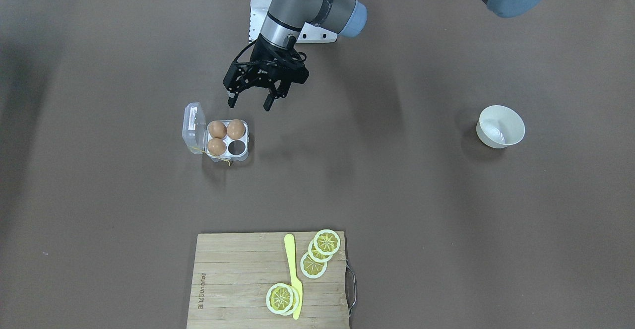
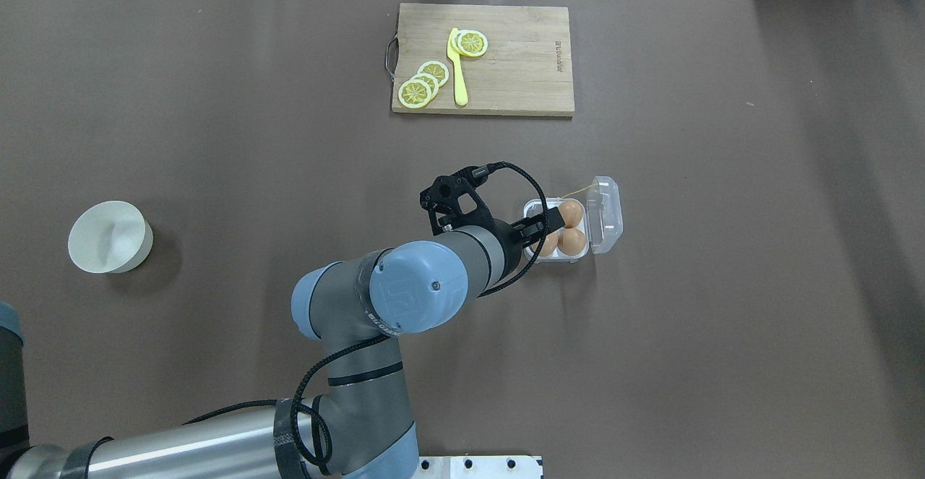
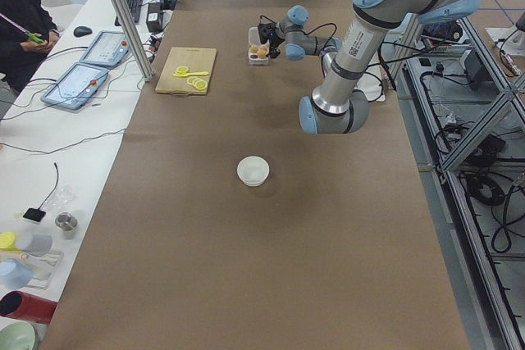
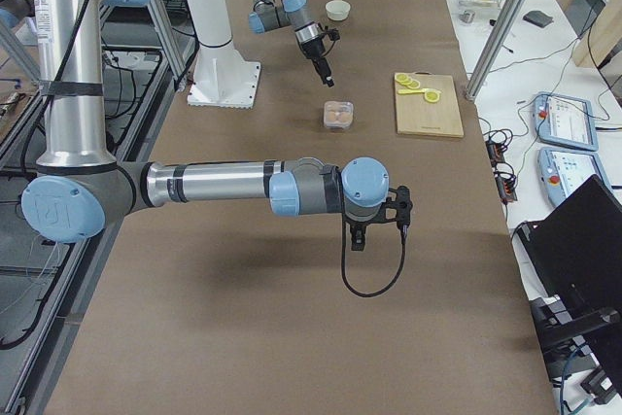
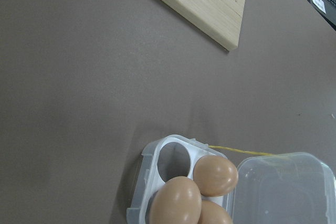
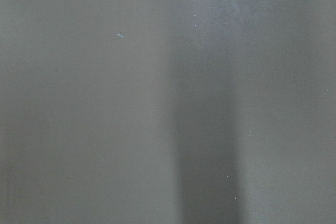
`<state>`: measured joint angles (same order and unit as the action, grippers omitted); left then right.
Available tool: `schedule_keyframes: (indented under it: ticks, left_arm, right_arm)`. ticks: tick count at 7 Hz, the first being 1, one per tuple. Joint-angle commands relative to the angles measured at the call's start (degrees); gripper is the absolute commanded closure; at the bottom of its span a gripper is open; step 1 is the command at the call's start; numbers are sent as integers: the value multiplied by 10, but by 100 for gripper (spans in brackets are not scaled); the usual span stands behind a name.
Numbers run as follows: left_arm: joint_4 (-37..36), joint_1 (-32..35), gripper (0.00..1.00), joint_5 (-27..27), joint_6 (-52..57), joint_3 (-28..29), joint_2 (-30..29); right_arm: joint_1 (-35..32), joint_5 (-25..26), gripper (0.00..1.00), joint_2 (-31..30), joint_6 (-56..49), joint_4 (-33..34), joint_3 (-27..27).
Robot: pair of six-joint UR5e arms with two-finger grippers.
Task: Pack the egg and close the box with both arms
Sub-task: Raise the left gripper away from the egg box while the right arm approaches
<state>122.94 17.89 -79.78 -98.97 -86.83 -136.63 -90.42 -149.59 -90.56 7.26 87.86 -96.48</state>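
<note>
Left arm [image 1: 303, 7]: wrist angled down, near the box [image 1: 194, 129]
Left jaws: spread, empty
Right arm [image 4: 214, 183]: stretched level, well apart from the box
Right jaws: cannot tell whether spread or shut; empty

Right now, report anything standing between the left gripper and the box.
Nothing visible does. The left gripper hangs open and empty in the air close to the box. Its lid is swung open, three eggs sit inside, and one cell is empty.

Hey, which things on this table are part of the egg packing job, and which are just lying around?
Job: egg box, lid open; three brown eggs in it; left gripper, open, near it.
Lying about: white bowl; cutting board; lemon slices; yellow knife.
</note>
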Motion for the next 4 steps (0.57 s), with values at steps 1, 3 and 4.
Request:
schedule_keyframes:
  ticks: [1,3,4]
  left_arm:
    - [-15,27,1,-29,27,-30,17]
    - [-157,128,1,-174,49,-135,49]
    - [-219,171,1,-219,76,-181,61]
  right_arm:
    - [2,0,0,2,43,-2,-20]
    - [56,1,0,2,150,-20,-61]
    - [86,6,0,0,179,-62,-63]
